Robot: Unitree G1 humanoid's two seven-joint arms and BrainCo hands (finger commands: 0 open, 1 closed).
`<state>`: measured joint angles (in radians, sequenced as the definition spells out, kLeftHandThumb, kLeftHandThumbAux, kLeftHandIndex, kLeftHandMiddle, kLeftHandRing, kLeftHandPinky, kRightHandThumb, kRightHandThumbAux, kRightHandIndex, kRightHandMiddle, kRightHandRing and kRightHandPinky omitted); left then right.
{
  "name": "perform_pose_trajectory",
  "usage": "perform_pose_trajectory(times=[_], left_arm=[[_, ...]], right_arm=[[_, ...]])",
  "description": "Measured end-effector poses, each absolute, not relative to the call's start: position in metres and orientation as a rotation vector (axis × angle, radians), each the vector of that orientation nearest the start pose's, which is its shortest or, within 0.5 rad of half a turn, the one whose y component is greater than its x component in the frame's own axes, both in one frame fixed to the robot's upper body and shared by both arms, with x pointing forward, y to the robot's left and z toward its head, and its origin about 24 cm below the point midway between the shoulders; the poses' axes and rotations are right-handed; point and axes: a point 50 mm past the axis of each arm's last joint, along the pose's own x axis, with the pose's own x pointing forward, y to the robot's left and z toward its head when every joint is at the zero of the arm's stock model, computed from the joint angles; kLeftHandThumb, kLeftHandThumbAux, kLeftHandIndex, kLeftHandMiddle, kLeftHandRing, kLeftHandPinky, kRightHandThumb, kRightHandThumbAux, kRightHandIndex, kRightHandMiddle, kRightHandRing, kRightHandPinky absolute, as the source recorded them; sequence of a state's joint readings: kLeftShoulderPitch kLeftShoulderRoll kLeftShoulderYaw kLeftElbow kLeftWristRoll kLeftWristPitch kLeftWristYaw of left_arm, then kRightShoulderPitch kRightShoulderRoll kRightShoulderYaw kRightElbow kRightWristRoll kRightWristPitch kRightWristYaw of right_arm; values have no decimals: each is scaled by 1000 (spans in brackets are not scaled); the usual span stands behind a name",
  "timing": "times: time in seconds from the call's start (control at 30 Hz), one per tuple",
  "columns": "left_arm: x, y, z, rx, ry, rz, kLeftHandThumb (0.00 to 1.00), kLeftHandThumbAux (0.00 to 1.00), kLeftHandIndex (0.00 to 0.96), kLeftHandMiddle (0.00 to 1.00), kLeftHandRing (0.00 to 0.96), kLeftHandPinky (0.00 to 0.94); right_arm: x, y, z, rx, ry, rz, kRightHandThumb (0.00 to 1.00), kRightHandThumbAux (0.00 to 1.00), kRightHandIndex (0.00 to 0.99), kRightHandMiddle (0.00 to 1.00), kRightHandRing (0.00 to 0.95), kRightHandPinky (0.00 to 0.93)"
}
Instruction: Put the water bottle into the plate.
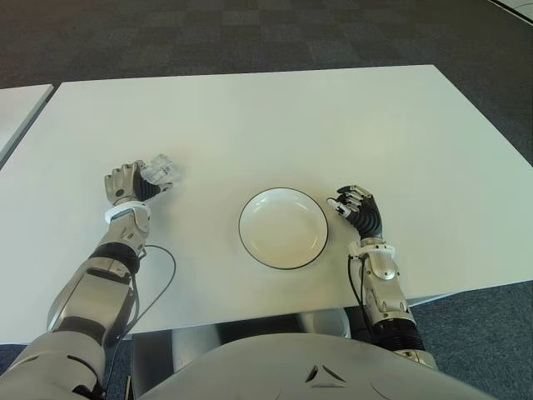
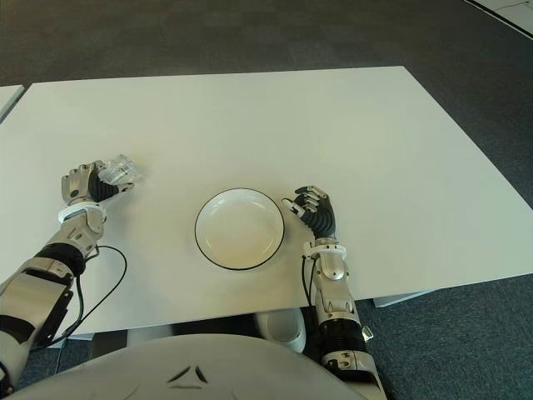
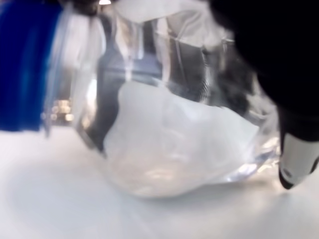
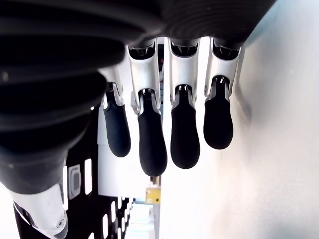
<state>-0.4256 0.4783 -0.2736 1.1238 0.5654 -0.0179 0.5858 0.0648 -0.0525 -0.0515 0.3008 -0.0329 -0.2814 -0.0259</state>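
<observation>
A clear plastic water bottle (image 1: 161,172) lies on the white table (image 1: 275,125) at the left, and my left hand (image 1: 133,185) is shut around it. Close up, the left wrist view fills with the crumpled clear bottle (image 3: 169,124), its blue cap at one side and one dark fingertip (image 3: 295,164) against it. A white plate (image 1: 283,227) with a dark rim sits near the table's front edge, well to the right of the bottle. My right hand (image 1: 358,208) shows just right of the plate, its fingers (image 4: 152,144) relaxed and holding nothing.
A black cable (image 1: 162,275) loops on the table by my left forearm. Another white table's corner (image 1: 21,108) shows at the far left. Dark carpet (image 1: 250,33) lies beyond the table.
</observation>
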Motion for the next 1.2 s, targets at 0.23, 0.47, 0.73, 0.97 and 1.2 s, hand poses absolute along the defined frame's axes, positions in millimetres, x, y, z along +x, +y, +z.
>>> perform_pose_trajectory(times=[0.23, 0.47, 0.73, 0.97, 1.2], left_arm=[[274, 293, -26, 1256, 363, 340, 739, 696, 443, 853, 848, 847], [272, 294, -26, 1194, 350, 353, 739, 697, 443, 867, 858, 852], [270, 294, -24, 1173, 325, 348, 742, 698, 443, 877, 867, 855], [268, 291, -21, 1121, 258, 327, 745, 699, 443, 887, 874, 861], [264, 285, -15, 1043, 181, 305, 747, 699, 443, 898, 883, 866]], right_arm=[[228, -178, -14, -85, 81, -85, 707, 728, 433, 620, 630, 638], [228, -179, -14, -84, 81, -87, 707, 728, 433, 617, 627, 635], [227, -179, -14, -84, 82, -89, 706, 728, 433, 622, 632, 644], [227, -179, -14, -85, 82, -91, 706, 728, 433, 622, 632, 639], [227, -180, -14, -85, 82, -93, 706, 728, 433, 615, 625, 629]])
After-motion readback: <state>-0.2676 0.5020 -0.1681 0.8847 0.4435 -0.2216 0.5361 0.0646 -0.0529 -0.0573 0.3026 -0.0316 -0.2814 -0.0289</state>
